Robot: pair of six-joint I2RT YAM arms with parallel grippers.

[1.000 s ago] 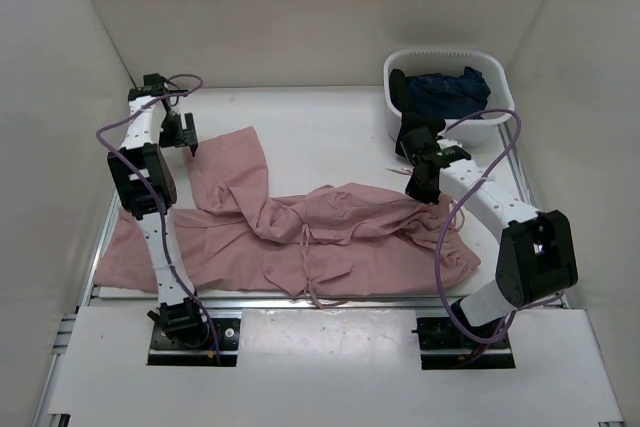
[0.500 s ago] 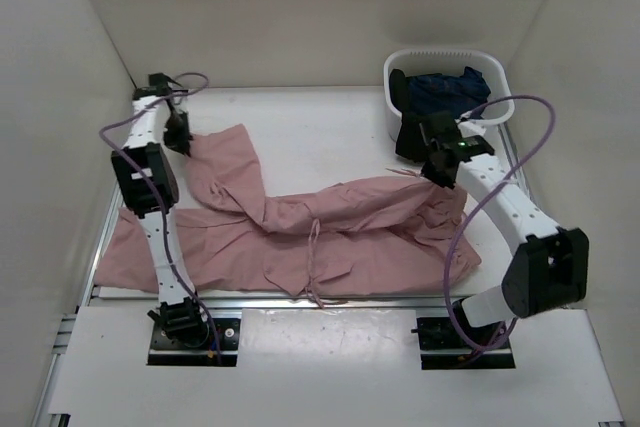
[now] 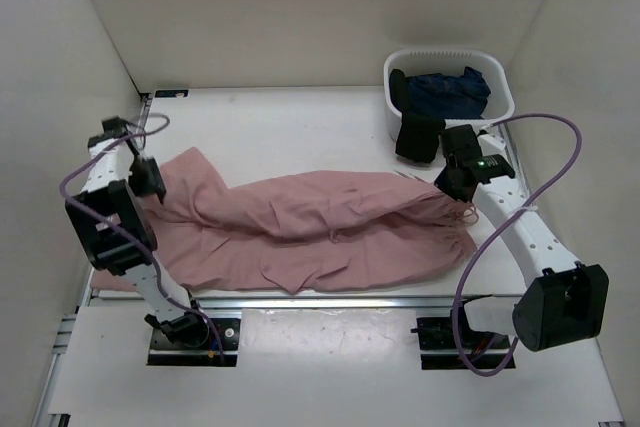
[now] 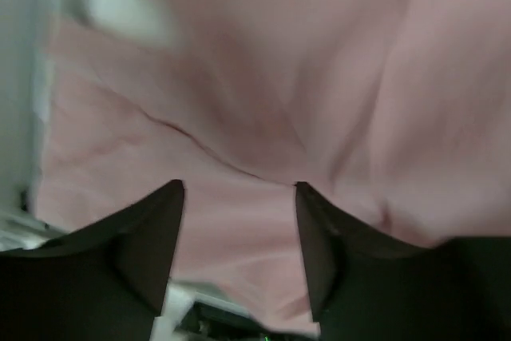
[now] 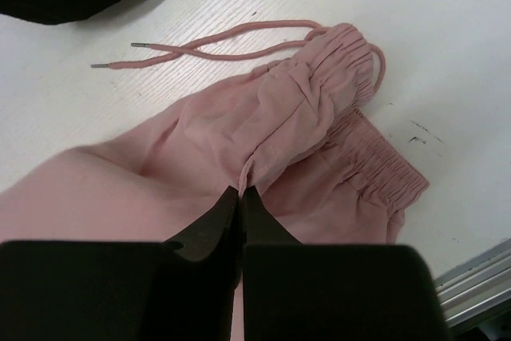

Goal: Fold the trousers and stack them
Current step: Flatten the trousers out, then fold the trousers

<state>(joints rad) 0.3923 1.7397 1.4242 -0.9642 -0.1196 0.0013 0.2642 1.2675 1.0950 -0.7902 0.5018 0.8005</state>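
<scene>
A white ribbed plastic basket (image 3: 497, 75) stands at the far right corner of the white table (image 3: 300, 127). It holds a dark blue garment (image 3: 450, 92). A black garment (image 3: 417, 137) hangs over its near-left rim onto the table.

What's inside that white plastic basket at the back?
The white plastic basket holds crumpled dark blue clothing and a black garment draped over its front rim. Anything underneath is covered.
</scene>
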